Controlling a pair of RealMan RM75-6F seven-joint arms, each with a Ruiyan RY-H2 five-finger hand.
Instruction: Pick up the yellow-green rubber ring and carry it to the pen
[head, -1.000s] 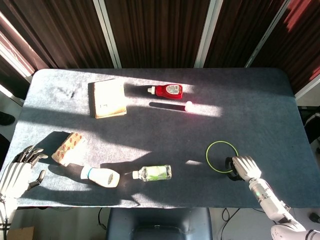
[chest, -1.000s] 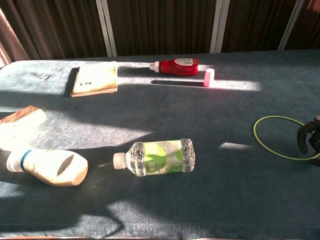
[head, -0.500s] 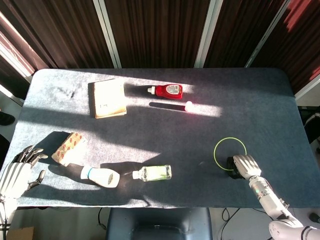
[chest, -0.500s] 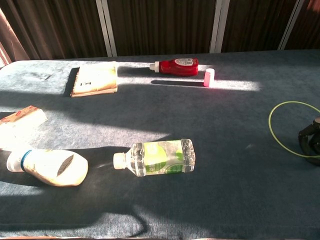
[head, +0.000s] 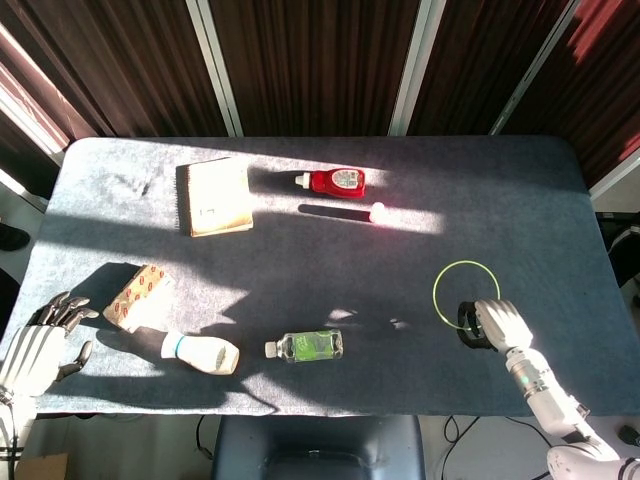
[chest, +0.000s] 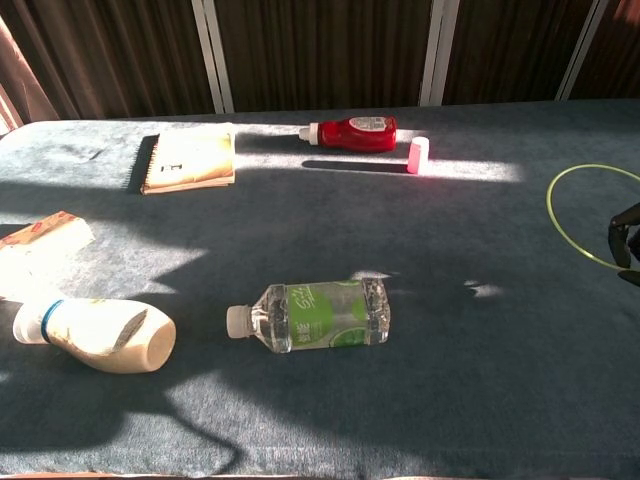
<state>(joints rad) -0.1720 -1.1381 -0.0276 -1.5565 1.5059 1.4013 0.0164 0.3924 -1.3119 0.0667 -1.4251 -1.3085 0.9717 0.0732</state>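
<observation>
The yellow-green rubber ring (head: 466, 293) (chest: 590, 215) is near the table's right front. My right hand (head: 497, 325) (chest: 628, 240) grips its near edge with curled fingers and holds it off the cloth. The pen (head: 377, 211) (chest: 417, 155) shows as a short pink piece in the sunlit strip at the back, with a dark streak running left from it. The ring is well apart from the pen, to its right and nearer to me. My left hand (head: 35, 350) hangs off the table's left front corner, fingers apart, holding nothing.
A red sauce bottle (head: 338, 182) lies just behind the pen, a notebook (head: 219, 196) at the back left. A clear water bottle (head: 308, 346), a white bottle (head: 203, 353) and a snack box (head: 138, 297) lie along the front. The table (head: 520, 200) is blue-grey cloth.
My right hand has carried the ring to the right and lifted it off the table. The left hand has stayed put.
</observation>
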